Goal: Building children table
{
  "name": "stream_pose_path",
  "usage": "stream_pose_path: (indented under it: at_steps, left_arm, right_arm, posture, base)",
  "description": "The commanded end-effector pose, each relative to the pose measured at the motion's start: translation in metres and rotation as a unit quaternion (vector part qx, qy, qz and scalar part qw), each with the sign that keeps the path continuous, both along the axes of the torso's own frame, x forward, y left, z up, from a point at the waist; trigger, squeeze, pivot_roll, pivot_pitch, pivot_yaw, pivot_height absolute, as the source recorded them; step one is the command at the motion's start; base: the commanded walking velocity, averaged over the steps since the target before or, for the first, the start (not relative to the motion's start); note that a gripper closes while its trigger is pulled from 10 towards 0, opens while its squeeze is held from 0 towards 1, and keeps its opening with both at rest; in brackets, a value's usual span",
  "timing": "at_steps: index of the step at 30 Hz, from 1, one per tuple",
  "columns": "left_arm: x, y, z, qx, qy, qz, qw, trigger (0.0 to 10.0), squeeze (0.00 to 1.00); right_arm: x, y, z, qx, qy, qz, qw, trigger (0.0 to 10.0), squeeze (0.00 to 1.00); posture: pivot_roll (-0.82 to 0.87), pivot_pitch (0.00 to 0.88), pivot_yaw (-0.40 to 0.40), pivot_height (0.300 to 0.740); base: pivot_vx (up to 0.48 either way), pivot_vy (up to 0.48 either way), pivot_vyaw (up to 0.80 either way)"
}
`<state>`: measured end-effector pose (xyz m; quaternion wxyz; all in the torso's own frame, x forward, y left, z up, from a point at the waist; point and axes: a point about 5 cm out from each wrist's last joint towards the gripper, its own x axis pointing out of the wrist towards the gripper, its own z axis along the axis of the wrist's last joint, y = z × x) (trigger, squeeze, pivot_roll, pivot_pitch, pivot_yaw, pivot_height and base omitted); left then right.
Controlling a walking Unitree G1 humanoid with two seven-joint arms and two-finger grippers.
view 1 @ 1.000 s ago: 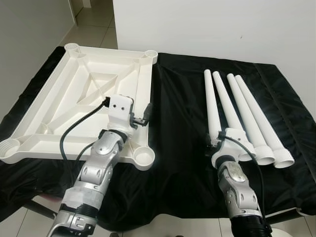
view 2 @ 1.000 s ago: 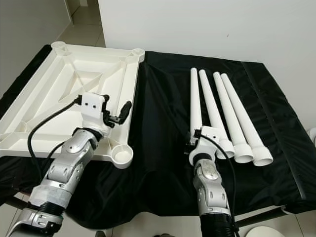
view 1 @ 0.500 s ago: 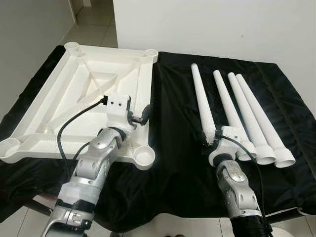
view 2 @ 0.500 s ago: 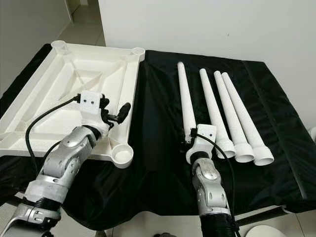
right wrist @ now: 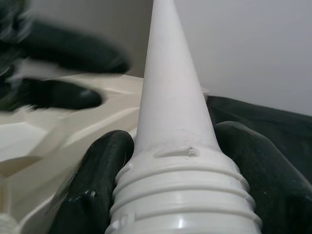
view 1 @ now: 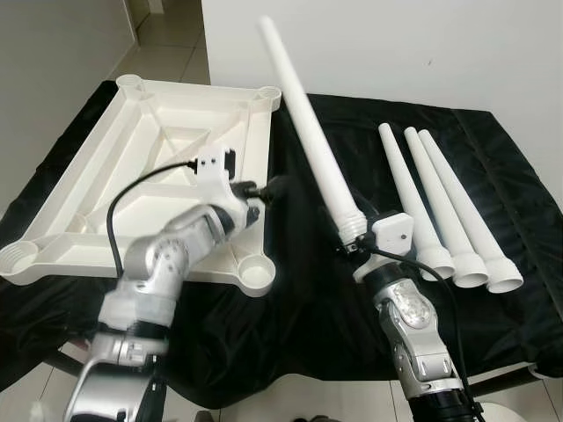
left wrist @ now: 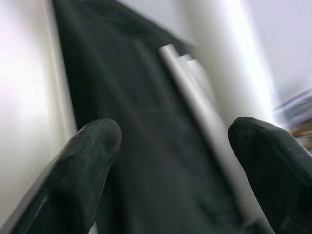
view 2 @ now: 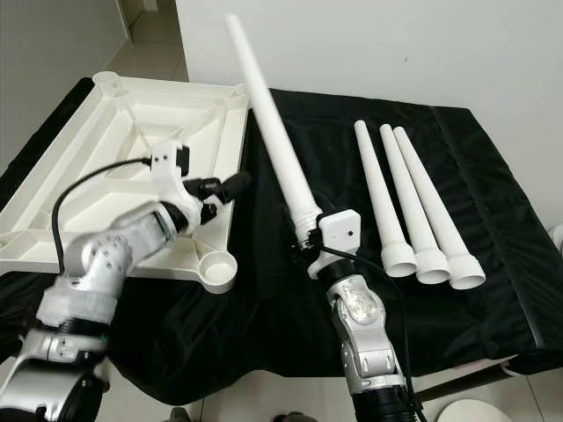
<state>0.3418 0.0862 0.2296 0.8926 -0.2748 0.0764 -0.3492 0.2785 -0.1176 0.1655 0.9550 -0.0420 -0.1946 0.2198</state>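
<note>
The white children's tabletop [view 1: 114, 167] lies upside down on the left of the black cloth, with a round leg socket [view 1: 257, 277] at its near right corner. My right gripper [view 1: 350, 243] is shut on a white table leg [view 1: 308, 132] at its threaded end, holding it off the cloth, tilted up and away to the left. The right wrist view has the leg's thread [right wrist: 178, 190] between both fingers [right wrist: 92, 190]. My left gripper [view 1: 264, 187] is open beside the tabletop's right rim, close to the raised leg. Its fingers [left wrist: 87, 161] hold nothing. Three more legs [view 1: 440, 207] lie side by side on the right.
The black cloth [view 1: 308, 308] covers the whole table and hangs over its near edge. A white wall [view 1: 396, 44] stands right behind the table. Tiled floor [view 1: 167, 35] runs off at the back left.
My right gripper has lifted the leftmost leg off the cloth and swung its tip up and leftward. My left arm has turned so its gripper points right, toward that leg.
</note>
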Motion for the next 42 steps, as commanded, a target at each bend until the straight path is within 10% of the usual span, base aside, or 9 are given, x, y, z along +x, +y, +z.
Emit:
stream_pose_path:
  at_steps: [1,12,25,26,27,28,42]
  left_arm:
    - [-0.012,-0.009,0.017,-0.106,-0.054,-0.167,0.979,10.0,0.0]
    - [-0.003,-0.008,0.029,-0.175,-0.021,-0.179,0.968,10.0,0.0]
    - [0.021,0.022,0.054,-0.2,-0.014,-0.141,0.97,10.0,0.0]
    - [0.024,0.026,0.056,-0.199,-0.014,-0.127,0.972,2.1,0.0]
    - [0.024,0.026,0.056,-0.199,-0.014,-0.127,0.972,2.1,0.0]
    - [0.026,0.027,0.058,-0.194,-0.02,-0.123,0.973,0.0,0.0]
    - [0.03,0.024,0.063,-0.197,-0.021,-0.132,0.971,0.0,0.0]
  right_arm:
    - [0.0,0.007,0.005,-0.015,-0.026,0.023,0.999,10.0,0.0]
    - [-0.004,0.026,0.003,-0.075,-0.063,0.06,0.993,10.0,0.0]
    - [-0.017,0.012,-0.014,-0.094,-0.085,0.001,0.992,10.0,0.0]
    - [-0.018,0.011,-0.017,-0.096,-0.083,0.0,0.992,10.0,0.0]
    - [-0.018,0.011,-0.017,-0.096,-0.083,0.0,0.992,10.0,0.0]
    - [-0.019,0.011,-0.019,-0.104,-0.083,0.004,0.991,10.0,0.0]
    - [-0.02,0.015,-0.022,-0.126,-0.102,0.023,0.986,10.0,0.0]
  posture:
    - [-0.03,0.074,-0.002,0.74]
    - [-0.05,0.062,0.01,0.74]
    - [-0.05,0.058,0.02,0.74]
    - [-0.05,0.057,0.024,0.74]
    - [-0.05,0.057,0.024,0.74]
    - [-0.06,0.056,0.024,0.74]
    - [-0.06,0.038,0.013,0.74]
  base:
    - [0.0,0.0,0.0]
    - [0.0,0.0,0.0]
    - [0.0,0.0,0.0]
    - [0.0,0.0,0.0]
    - [0.0,0.0,0.0]
    - [0.0,0.0,0.0]
    - [0.0,0.0,0.0]
